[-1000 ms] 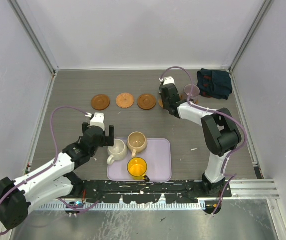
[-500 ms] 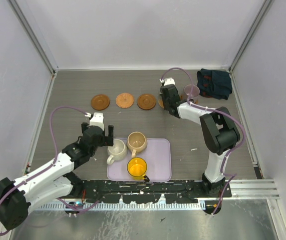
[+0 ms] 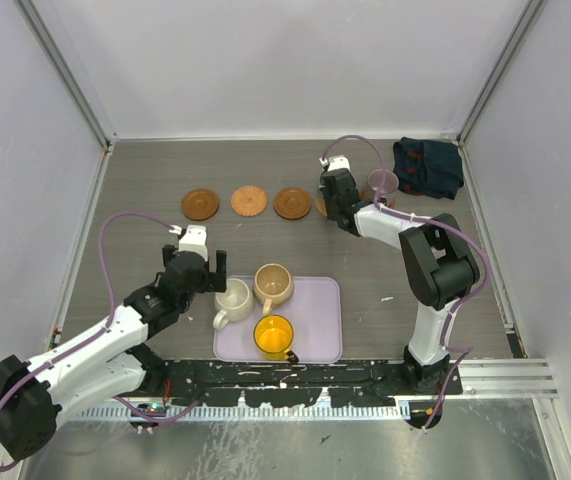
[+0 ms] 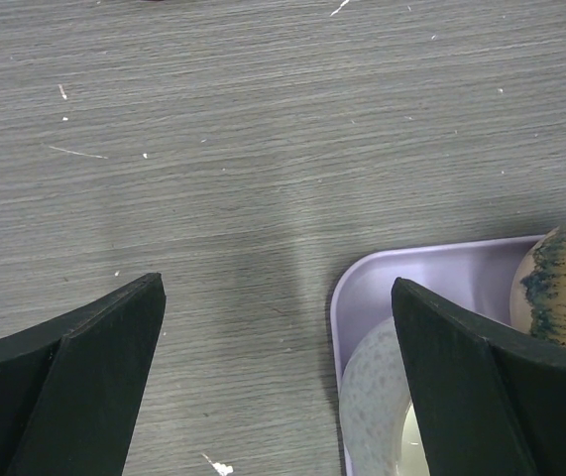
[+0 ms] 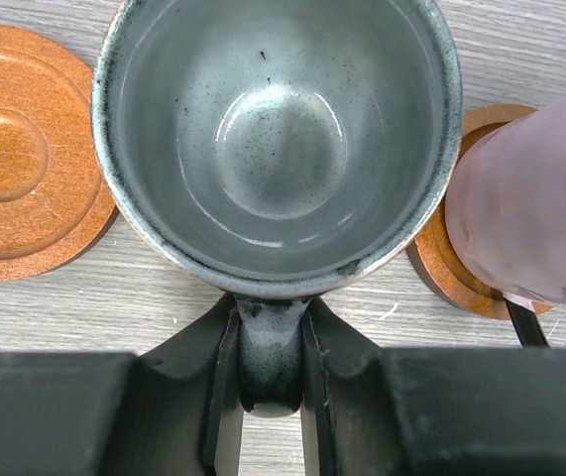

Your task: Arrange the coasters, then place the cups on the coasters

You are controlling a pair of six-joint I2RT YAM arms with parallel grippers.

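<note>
The grey-green cup (image 5: pixel 278 139) is upright, mouth up, with its handle pointing straight back into the right gripper (image 5: pixel 271 362). The gripper's black fingers (image 5: pixel 195 389) are clamped on that handle. The cup is round, glazed and dark-speckled. It is beyond the far right corner of the lavender tray (image 3: pixel 327 318), between a ridged wooden coaster (image 5: pixel 10 149) and the translucent mauve cup (image 5: pixel 530 198). The right arm (image 3: pixel 435 270) bends at the elbow, its forearm angled away from the tray. The left gripper (image 3: pixel 195 260) hovers just left of the tray with its fingers spread wide, near the cream cup (image 3: pixel 233 296).
</note>
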